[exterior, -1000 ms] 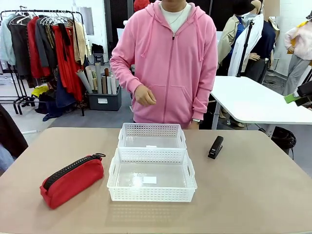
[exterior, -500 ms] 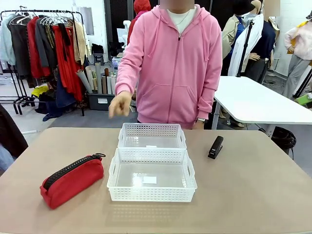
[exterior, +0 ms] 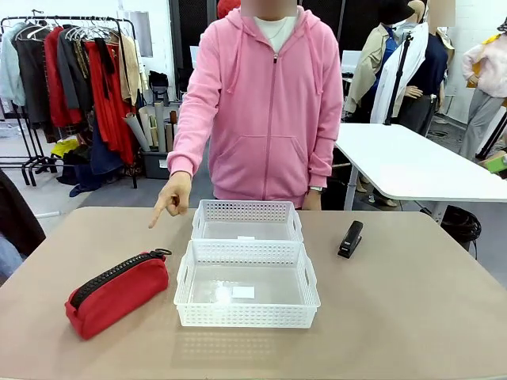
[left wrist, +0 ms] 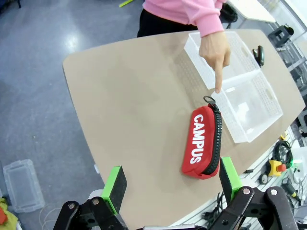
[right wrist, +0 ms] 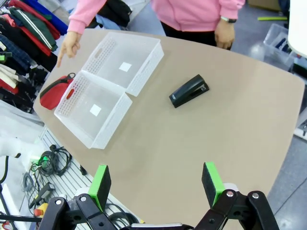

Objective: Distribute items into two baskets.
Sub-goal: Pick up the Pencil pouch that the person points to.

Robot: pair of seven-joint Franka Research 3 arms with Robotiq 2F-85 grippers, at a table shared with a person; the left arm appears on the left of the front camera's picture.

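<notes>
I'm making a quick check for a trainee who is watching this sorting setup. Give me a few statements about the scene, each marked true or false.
1. The red fabric zip pouch lies on the table, outside both baskets. True.
2. The small black stapler sits inside the far white lattice plastic basket. False: it lies on the table beside that basket, on the robot's right.
3. The person's hand points an index finger downward near the pouch's zip-pull end. True.
4. The left end effector is shut on the pouch. False: it is open, above the table, holding nothing.
5. The near white lattice plastic basket stands far from the other basket. False: the two stand directly next to each other.
</notes>
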